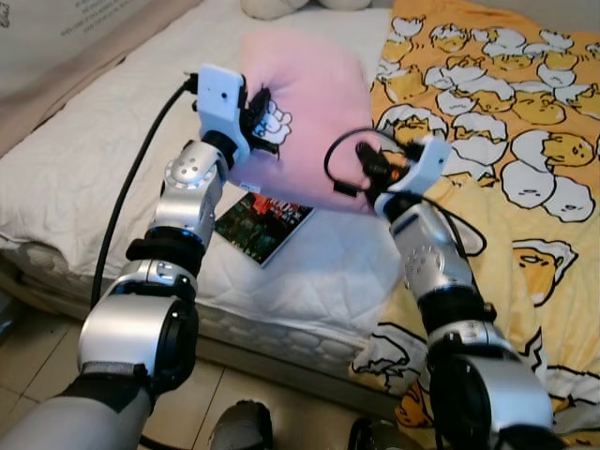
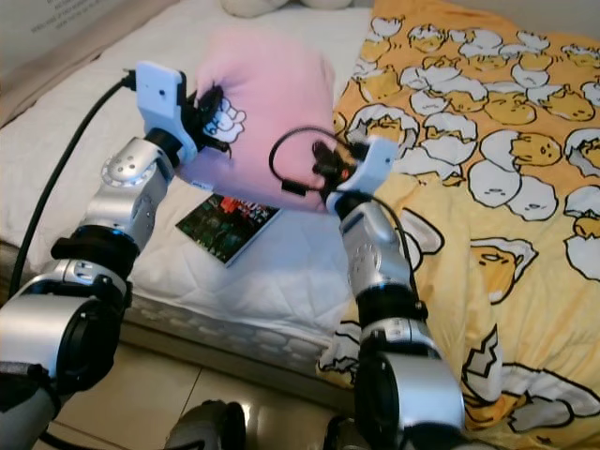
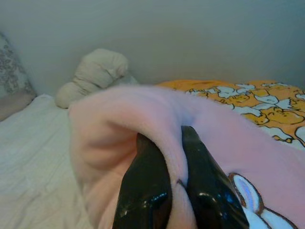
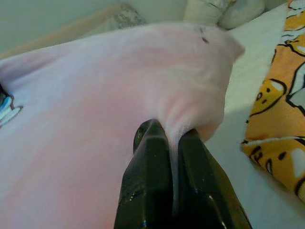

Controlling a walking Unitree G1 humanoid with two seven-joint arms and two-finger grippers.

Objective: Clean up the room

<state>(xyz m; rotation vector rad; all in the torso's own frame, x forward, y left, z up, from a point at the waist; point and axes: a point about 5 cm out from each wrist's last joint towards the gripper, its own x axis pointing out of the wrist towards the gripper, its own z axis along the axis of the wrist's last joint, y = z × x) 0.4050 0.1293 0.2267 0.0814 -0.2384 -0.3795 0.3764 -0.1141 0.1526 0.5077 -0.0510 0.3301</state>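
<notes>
Pink pillow (image 1: 305, 112), pinched by left end effector (image 1: 262, 117) and right end effector (image 1: 370, 169) above bed (image 1: 84, 169): keep both grips level, clear the book (image 1: 262, 223).

one pink pillow (image 1: 309, 122) (held aloft), one book (image 1: 262, 223)

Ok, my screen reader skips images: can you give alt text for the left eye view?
Both robot hands, left hand and right hand, pinch a soft pink plush pillow above a white quilted bed; a dark glossy book lies underneath.
</notes>
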